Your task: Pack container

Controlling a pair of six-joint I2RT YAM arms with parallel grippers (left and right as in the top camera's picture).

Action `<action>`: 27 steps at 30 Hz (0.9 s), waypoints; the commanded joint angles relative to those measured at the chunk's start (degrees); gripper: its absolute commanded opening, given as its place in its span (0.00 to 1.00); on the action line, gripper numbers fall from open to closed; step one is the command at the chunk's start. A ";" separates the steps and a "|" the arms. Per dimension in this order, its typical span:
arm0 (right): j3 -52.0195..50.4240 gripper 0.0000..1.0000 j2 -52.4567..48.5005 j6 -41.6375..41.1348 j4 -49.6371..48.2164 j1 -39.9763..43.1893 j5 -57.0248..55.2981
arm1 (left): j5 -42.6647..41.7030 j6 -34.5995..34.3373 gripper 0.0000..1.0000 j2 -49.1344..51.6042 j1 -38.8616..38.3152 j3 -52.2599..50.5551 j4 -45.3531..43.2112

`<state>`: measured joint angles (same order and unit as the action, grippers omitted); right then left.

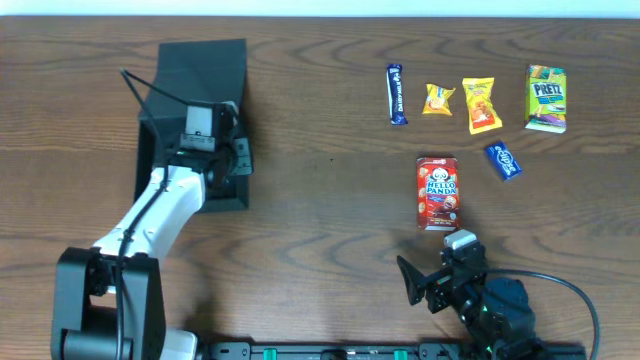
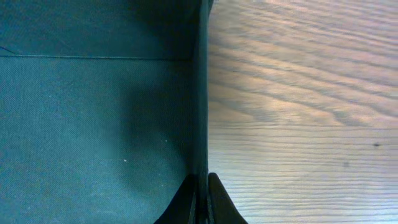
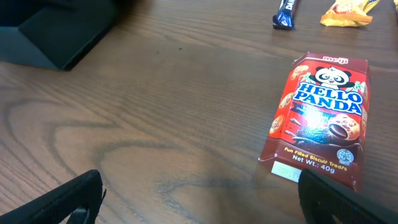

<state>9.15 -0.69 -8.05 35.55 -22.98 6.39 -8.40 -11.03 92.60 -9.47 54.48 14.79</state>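
The container (image 1: 200, 75) sits by the left edge of the bench, up toward the far left corner, with its lid flap open. The left gripper (image 2: 201, 190) pinches the container's right wall, one finger inside and one outside, so it holds the box. The right gripper (image 3: 208, 205) hangs near the front edge on the right side, with its fingers spread wide and nothing in them. The red Hello Panda box (image 3: 323, 118) lies flat just ahead of it (the other snacks (image 1: 480, 105) are by the far edge, toward the far right corner). I think the job now is to move the container with the left gripper, toward the middle and the far edge. To do it well, the left gripper should keep its pinch and slide the container to the right and away.
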 commanded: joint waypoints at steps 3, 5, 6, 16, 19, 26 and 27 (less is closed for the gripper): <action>-0.22 0.99 0.39 0.87 0.02 -0.68 -0.59 | 0.00 -4.57 0.06 0.81 -3.50 4.35 -1.88; -0.22 0.99 0.39 0.87 0.02 -0.68 -0.59 | 0.22 -7.41 0.06 2.32 -5.68 6.21 -3.10; -0.22 0.99 0.39 0.87 0.02 -0.68 -0.59 | 1.25 -9.16 0.06 3.34 -6.82 7.23 -3.54; -0.22 0.99 0.39 0.87 0.02 -0.68 -0.61 | 4.57 -15.06 0.06 16.04 -15.21 21.40 -4.09; -0.22 0.99 0.39 0.87 0.04 -0.68 -0.61 | 6.32 -16.70 0.06 18.62 -17.09 25.03 -3.87; -0.22 0.99 0.39 0.87 0.02 -0.68 -0.59 | 8.52 -22.82 0.06 23.63 -21.22 31.10 -2.38; -0.22 0.99 0.39 0.87 0.02 -0.68 -0.59 | 9.29 -24.13 0.06 24.00 -21.86 31.39 -2.38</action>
<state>9.15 -0.69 -8.05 35.55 -22.98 6.37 -1.02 -30.50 115.24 -30.00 83.64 12.38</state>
